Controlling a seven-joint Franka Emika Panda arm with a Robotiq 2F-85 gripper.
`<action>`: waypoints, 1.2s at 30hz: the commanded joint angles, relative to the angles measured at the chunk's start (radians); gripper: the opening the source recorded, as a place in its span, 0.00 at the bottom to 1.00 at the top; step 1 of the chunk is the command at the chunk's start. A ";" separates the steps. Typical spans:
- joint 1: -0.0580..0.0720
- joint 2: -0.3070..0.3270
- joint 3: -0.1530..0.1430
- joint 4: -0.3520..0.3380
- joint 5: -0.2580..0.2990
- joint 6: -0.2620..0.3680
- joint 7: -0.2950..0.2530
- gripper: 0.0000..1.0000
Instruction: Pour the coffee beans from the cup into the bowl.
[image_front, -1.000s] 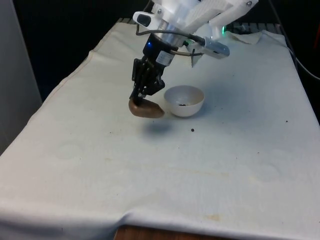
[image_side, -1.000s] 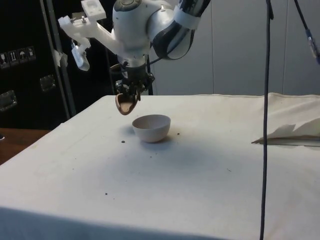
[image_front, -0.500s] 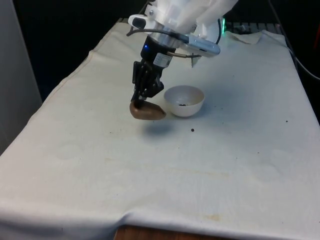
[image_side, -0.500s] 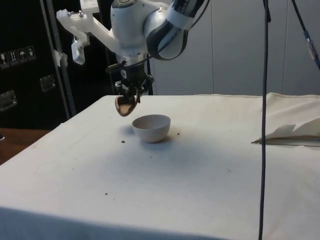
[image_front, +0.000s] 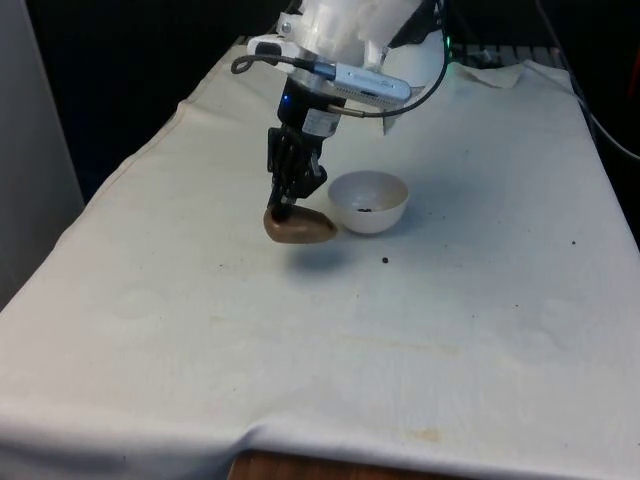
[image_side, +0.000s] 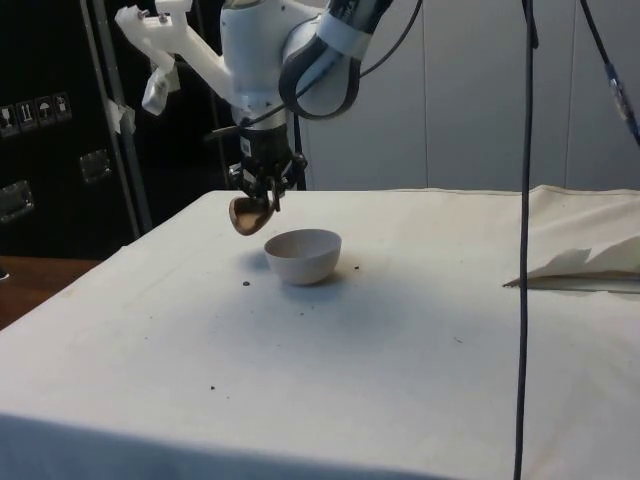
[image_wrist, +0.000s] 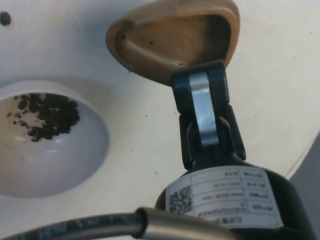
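Gripper (image_front: 284, 207) clamped on rim of brown wooden cup (image_front: 299, 227), held tipped on its side just above desk (image_front: 330, 340). Cup interior bare in wrist view (image_wrist: 170, 40). White bowl (image_front: 368, 201) just beside gripper, toward front view's right, sitting on desk with coffee beans (image_wrist: 47, 115) inside. Few stray beans (image_front: 385, 261) on cloth near bowl.
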 joint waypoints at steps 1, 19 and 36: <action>-0.017 0.005 0.020 0.001 0.034 0.003 -0.029 0.03; -0.016 0.019 0.019 0.018 0.265 -0.014 -0.201 0.03; -0.017 0.046 0.020 0.052 0.448 -0.031 -0.331 0.03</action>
